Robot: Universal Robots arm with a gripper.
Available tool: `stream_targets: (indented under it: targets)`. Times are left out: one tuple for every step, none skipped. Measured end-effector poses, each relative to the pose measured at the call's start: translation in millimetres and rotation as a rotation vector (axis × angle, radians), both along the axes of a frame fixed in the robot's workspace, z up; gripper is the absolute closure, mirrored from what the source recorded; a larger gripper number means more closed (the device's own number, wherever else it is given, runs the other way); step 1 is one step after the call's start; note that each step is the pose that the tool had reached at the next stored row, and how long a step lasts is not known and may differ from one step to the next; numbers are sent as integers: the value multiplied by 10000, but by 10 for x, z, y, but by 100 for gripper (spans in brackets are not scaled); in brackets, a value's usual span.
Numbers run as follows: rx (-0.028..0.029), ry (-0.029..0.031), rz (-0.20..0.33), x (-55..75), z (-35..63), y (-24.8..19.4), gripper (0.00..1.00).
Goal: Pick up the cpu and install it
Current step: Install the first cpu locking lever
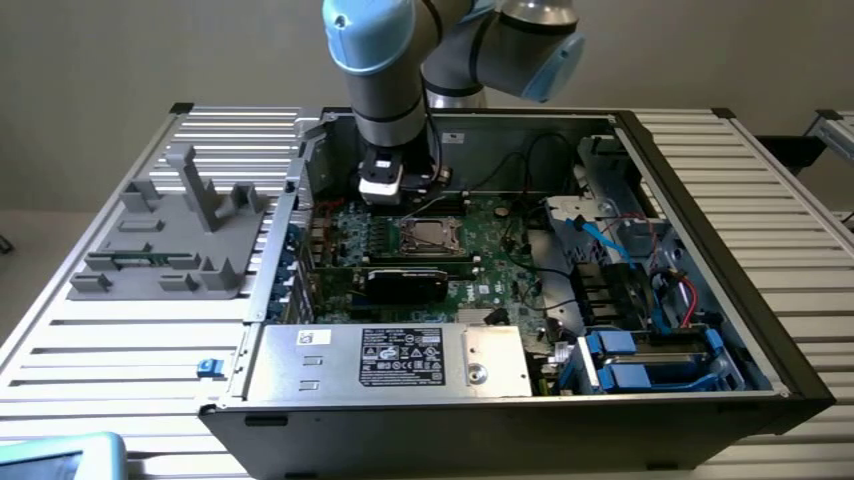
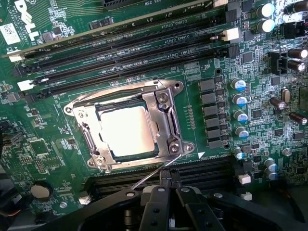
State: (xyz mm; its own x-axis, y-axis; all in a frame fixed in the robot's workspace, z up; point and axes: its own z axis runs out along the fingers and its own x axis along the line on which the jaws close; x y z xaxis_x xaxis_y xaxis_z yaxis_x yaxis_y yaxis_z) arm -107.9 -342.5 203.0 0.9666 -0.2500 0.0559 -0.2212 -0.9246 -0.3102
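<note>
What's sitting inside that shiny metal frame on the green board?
The cpu sits there, its pale square top showing through the opening of the metal frame. Whatever lies under the cpu is covered by it and cannot be seen.

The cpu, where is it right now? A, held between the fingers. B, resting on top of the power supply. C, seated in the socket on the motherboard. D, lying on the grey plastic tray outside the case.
C: the cpu lies flat on the green motherboard, with the socket's metal frame around it.
</note>
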Motion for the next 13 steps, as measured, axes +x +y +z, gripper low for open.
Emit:
stream_targets:
  targets:
    - [0,0,-14,0,-3,0,89]
    - [-1,1,-30,0,-6,0,89]
    - [-1,1,-49,0,-9,0,89]
    - [-1,1,-68,0,-11,1,89]
    - [-1,1,-85,0,-12,2,89]
    - [-2,1,-97,0,-12,1,89]
    - [-1,1,-107,0,-13,2,89]
    - [1,1,-117,0,-13,3,89]
    - [3,0,-124,0,-14,3,89]
    - [6,0,-131,0,-14,3,89]
    - [8,0,-140,0,-14,4,89]
    - [11,0,-149,0,-14,4,89]
    - [15,0,-157,0,-15,5,89]
